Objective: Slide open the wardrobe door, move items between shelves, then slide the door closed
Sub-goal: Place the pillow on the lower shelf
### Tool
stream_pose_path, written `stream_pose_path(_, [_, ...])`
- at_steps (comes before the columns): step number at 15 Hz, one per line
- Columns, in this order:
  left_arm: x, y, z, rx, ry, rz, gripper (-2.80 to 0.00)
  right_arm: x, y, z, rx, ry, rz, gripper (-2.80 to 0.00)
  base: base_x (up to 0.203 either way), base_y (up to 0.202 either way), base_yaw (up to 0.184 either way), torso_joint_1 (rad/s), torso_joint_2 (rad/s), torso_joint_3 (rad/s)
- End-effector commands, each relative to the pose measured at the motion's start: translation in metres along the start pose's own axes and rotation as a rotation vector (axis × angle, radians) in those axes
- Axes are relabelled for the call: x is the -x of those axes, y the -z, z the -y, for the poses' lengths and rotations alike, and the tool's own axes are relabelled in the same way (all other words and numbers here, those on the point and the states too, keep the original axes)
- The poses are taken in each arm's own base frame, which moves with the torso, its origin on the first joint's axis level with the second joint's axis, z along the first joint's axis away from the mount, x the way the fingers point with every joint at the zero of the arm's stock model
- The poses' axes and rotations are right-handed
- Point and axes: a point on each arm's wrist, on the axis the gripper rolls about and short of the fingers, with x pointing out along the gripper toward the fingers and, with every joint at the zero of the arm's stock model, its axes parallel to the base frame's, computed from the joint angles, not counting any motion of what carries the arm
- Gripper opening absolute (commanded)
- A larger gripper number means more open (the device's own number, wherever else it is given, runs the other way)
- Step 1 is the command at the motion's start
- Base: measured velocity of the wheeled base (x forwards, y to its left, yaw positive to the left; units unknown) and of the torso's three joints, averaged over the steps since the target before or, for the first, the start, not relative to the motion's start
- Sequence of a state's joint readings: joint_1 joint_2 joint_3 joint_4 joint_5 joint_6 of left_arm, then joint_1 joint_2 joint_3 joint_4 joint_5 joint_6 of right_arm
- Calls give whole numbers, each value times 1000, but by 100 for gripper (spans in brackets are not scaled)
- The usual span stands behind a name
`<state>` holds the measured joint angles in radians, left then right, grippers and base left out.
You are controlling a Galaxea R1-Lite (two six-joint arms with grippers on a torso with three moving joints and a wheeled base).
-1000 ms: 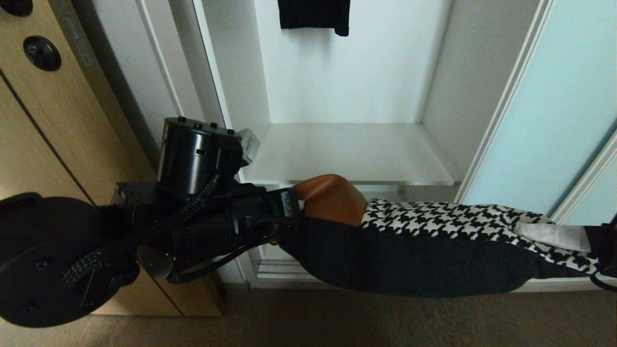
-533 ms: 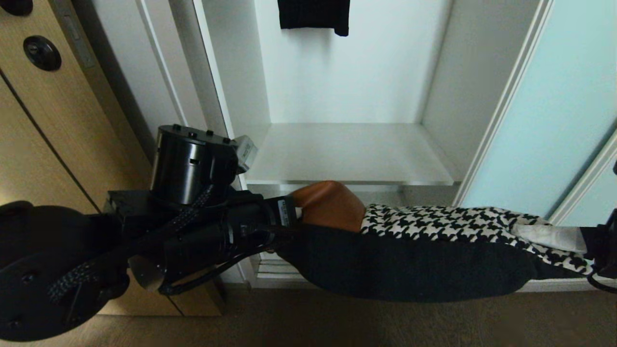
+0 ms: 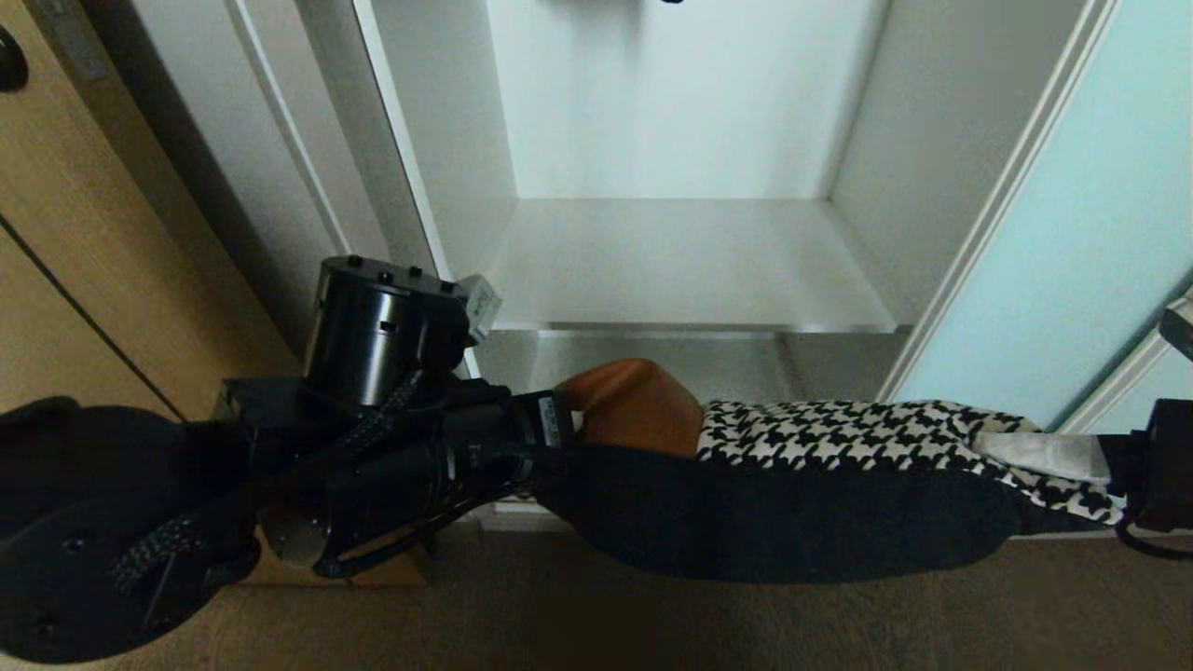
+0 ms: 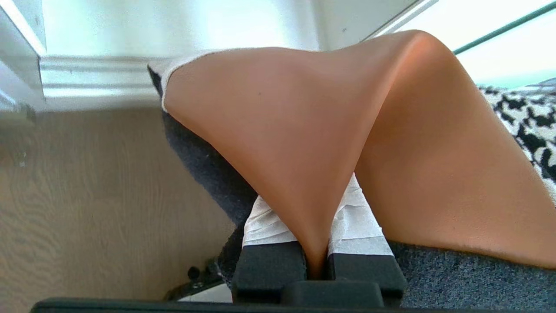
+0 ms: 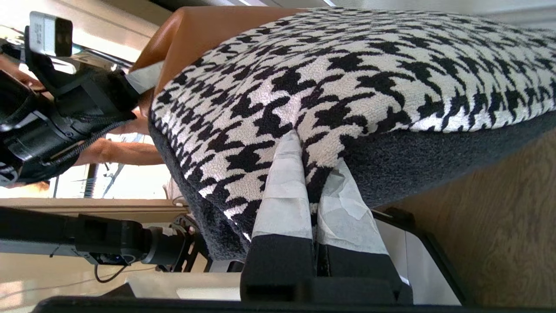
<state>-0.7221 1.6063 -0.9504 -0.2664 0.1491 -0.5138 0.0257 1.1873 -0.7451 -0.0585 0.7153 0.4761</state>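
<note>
The cushion (image 3: pixel 839 438) hangs level between my two grippers in front of the open wardrobe, just below the front edge of a white shelf (image 3: pixel 690 270). Its tan leather end points left, its houndstooth part right, and its black back faces me. My left gripper (image 3: pixel 573 419) is shut on a pinched fold of the tan end (image 4: pixel 295 117), as the left gripper (image 4: pixel 310 208) shows from the wrist. My right gripper (image 3: pixel 1053 457) is shut on the houndstooth corner (image 5: pixel 369 65), with the right gripper (image 5: pixel 315 152) biting the fabric. The sliding wardrobe door (image 3: pixel 1072 242) stands slid aside on the right.
A light wooden door (image 3: pixel 84 233) stands on the left, close behind my left arm's black joint (image 3: pixel 382 317). Wooden floor (image 3: pixel 559 624) runs below the cushion. Under the shelf a lower compartment (image 3: pixel 652 359) opens.
The whole head view has shifted: the shelf sits higher in the picture and the black garment has left the top. The cushion now looks lower against the shelf's edge. Both grips are unchanged.
</note>
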Motion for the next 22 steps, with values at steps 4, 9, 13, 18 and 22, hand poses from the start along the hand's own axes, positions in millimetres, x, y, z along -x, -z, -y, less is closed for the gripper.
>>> stream_pose_path(4, [-5, 3, 0, -2, -8, -13, -280, -12, -5, 9, -29, 11, -31, -280, 0, 0, 0, 4, 4, -202])
stream_pose_path(9, [-7, 7, -3, -6, -20, -30, -280, -24, -13, 16, -43, 19, -46, -280, 0, 0, 0, 3, 6, -196])
stream_pose_path(13, [-12, 8, -2, -6, -20, -33, -280, -30, -16, 19, -49, 21, -57, -280, 0, 0, 0, 1, 3, -199])
stream_pose_path(18, [-15, 10, -3, -7, -24, -41, -280, -36, -24, 21, -46, 19, -57, -280, 0, 0, 0, 3, 2, -197])
stream_pose_path(22, [-23, 15, -5, -13, -38, -66, -280, -39, -29, 21, -42, 16, -53, -280, 0, 0, 0, 2, 2, -196])
